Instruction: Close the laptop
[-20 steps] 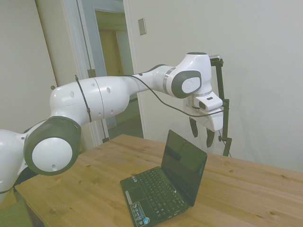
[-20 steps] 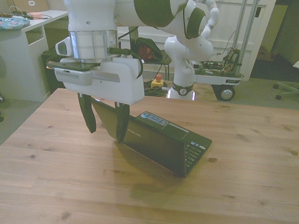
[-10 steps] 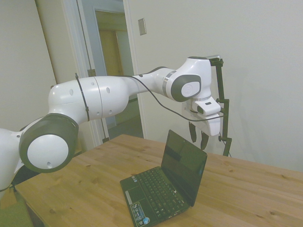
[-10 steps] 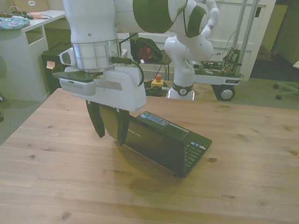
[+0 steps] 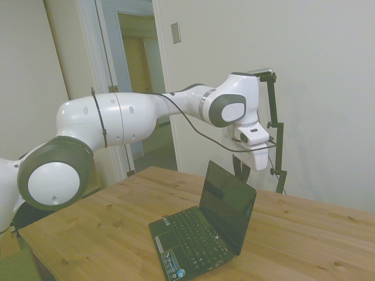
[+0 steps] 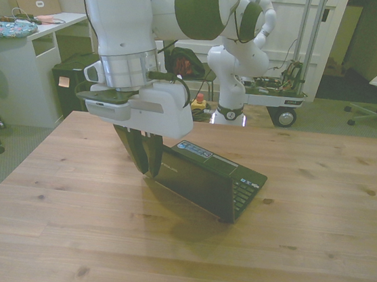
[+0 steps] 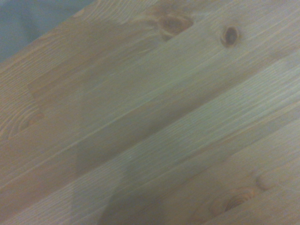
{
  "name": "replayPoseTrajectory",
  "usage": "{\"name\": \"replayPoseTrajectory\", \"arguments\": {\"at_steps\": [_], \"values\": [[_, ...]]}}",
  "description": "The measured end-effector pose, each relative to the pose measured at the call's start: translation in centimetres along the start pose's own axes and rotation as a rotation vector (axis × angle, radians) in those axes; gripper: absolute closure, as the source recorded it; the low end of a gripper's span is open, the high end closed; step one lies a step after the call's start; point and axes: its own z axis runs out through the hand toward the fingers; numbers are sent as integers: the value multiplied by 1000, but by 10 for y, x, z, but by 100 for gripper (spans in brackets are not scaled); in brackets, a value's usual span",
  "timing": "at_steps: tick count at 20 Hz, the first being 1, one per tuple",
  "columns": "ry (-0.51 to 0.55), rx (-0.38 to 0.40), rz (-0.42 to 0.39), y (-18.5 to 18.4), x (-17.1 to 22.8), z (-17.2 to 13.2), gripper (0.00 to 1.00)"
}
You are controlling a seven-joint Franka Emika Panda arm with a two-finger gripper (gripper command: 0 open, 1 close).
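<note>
Laptop (image 5: pixel 205 225) sat open on the table (image 5: pixel 304 234), roughly mid-table, base flat, screen up and leaning slightly back past vertical. In the side view the keyboard faced the camera side and the lid's back faced the far wall. In the front view the laptop (image 6: pixel 205 177) showed its matte lid back, hinge line running diagonally from the front view's left-far to right-near.

Gripper (image 6: pixel 143 158) hung fingers-down behind the lid, at the lid's end toward the front view's left, near its top edge. Fingers looked pressed together or nearly so, no visible gap in the front view; nothing held. In the side view the gripper (image 5: pixel 242 171) sat just behind and above the screen's top edge, partly hidden by it. Contact with the lid: couldn't tell, looked very close.

Key relation: lid lay between gripper and keyboard, so the screen was on the keyboard-ward side of the fingers. Judged next move: push the top edge toward the keyboard, following an arc down about the hinge. Gripper was off-centre along the lid's long axis, so the push could twist or slide the light laptop.

Wrist view showed only blurry table (image 7: pixel 154 117) planks, no laptop.
</note>
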Motion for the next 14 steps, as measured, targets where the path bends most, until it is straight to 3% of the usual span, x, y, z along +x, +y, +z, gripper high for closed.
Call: {"name": "replayPoseTrajectory", "arguments": {"at_steps": [8, 14], "values": [[-32, -31, -13, -3, -28, 14, 100], [-36, -16, -26, 0, -58, 0, 100]]}}
